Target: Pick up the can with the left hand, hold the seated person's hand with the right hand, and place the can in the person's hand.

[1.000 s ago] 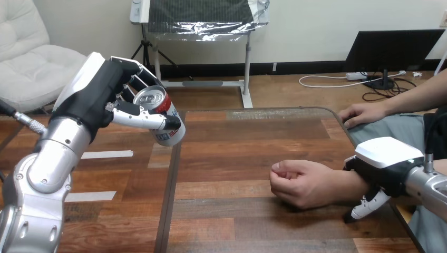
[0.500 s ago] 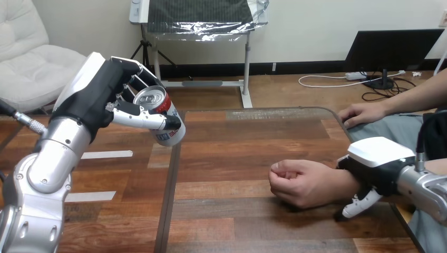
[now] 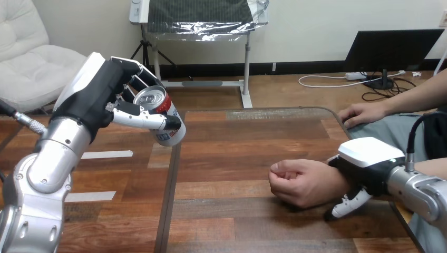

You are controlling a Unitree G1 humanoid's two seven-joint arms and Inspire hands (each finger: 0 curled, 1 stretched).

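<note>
Red, white and blue, the can hangs in the air well to the left of the person's closed hand and farther from the robot than it, over the left edge of the worktop. Its long axis is tilted. The silver top faces up and toward the camera at the upper left, while the base points down and to the right, roughly toward that closed hand. The left robot hand is curled round the can, with the thumb across its near side and the fingers behind it.

The closed hand lies on the wood as a loose fist, with bare worktop between it and the can. Directly to its right, the right robot hand sits over the person's wrist, touching it; whether it grips the wrist cannot be told. Beyond the closed hand and to its right, the person's other hand rests flat at the worktop's far corner.
</note>
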